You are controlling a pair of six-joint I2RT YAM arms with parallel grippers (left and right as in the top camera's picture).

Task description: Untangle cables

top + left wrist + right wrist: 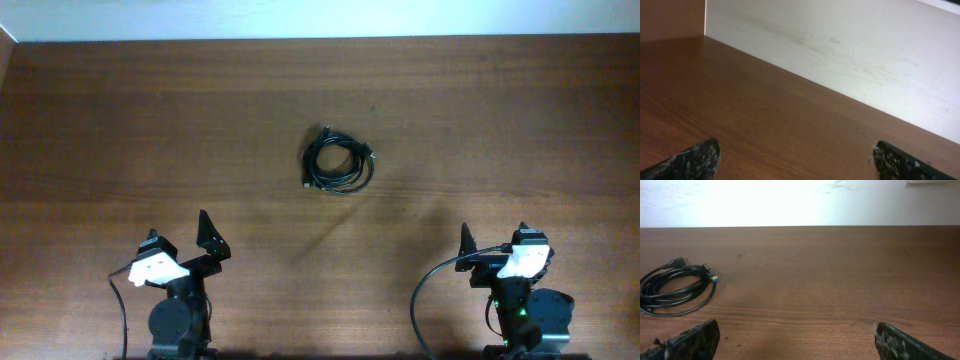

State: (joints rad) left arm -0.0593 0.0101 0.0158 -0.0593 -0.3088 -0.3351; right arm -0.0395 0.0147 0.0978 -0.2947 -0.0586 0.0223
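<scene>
A coil of black cables (338, 163) lies on the wooden table near the middle, slightly toward the back. It also shows in the right wrist view (675, 286) at the left, with a blue-tipped plug at its edge. My left gripper (205, 238) is at the front left, open and empty; its fingertips (796, 159) frame bare wood and the cables are out of that view. My right gripper (472, 245) is at the front right, open and empty; its fingertips (796, 340) are well short of the coil.
The wooden table (150, 120) runs back to a pale wall (320, 18). A black cable loop from the right gripper hangs at the front edge.
</scene>
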